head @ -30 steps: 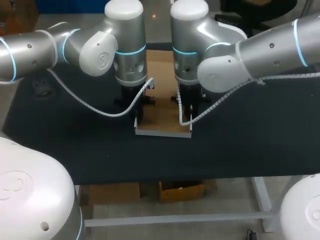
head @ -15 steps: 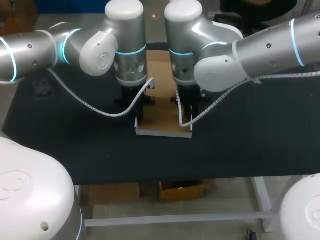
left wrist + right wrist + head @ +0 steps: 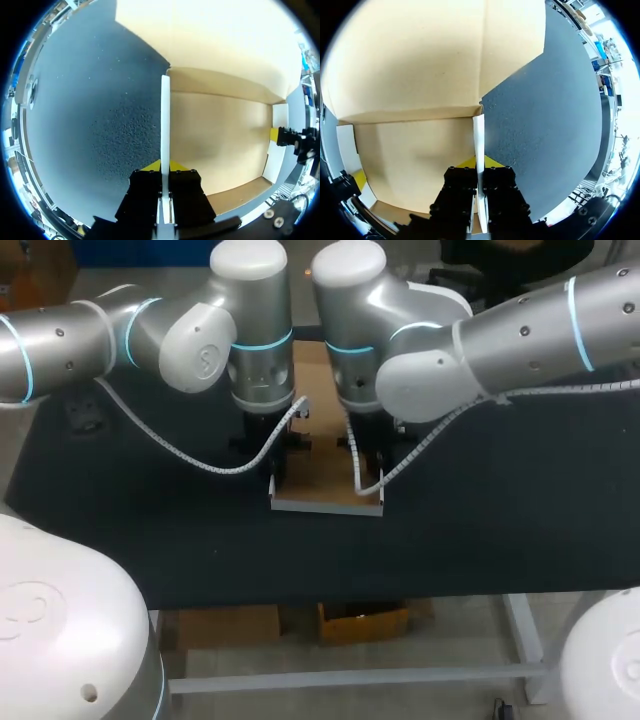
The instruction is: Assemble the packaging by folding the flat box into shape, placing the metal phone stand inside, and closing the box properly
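Note:
A brown cardboard box lies on the black table mat, white outside, with its side walls raised. My left gripper is shut on the box's left side wall, which stands upright between its yellow-tipped fingers. My right gripper is shut on the right side wall in the same way. The box floor is bare, and the lid flap lies flat beyond it. Across the box, my right gripper shows in the left wrist view. No phone stand is in view.
The black mat spreads to both sides of the box. A small dark object rests on the mat at the far left. The table's front edge runs close below the box.
My right arm's upper body has swung to the left, toward the left arm. Both grippers stay shut on the box walls, and the box has barely moved.

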